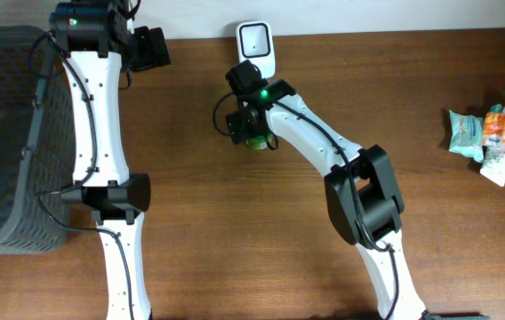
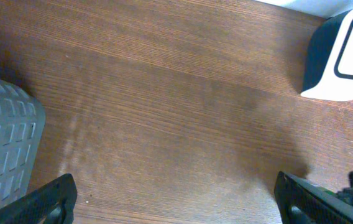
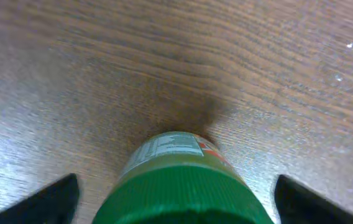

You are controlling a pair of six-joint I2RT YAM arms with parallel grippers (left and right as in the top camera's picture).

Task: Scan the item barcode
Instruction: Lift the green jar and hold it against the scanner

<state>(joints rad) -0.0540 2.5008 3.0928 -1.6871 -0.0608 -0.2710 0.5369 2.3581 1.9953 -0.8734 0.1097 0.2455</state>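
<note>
A jar with a green ribbed cap (image 3: pixel 183 186) and a printed label rests on the wooden table, cap toward the right wrist camera. My right gripper (image 3: pixel 176 199) is open, its two dark fingers (image 3: pixel 61 196) wide on either side of the cap with gaps between. From overhead only a green sliver of the jar (image 1: pixel 257 143) shows under the right gripper (image 1: pixel 245 124), just in front of the white barcode scanner (image 1: pixel 256 43). My left gripper (image 1: pixel 150 49) is open and empty at the back left; in its own view the left gripper (image 2: pixel 176 199) hangs over bare wood, with the scanner (image 2: pixel 344 56) at top right.
A dark mesh basket (image 1: pixel 4 133) fills the left edge, and its corner (image 2: pixel 5 143) shows beside the left fingers. Several packaged items (image 1: pixel 492 133) lie at the far right of the table.
</note>
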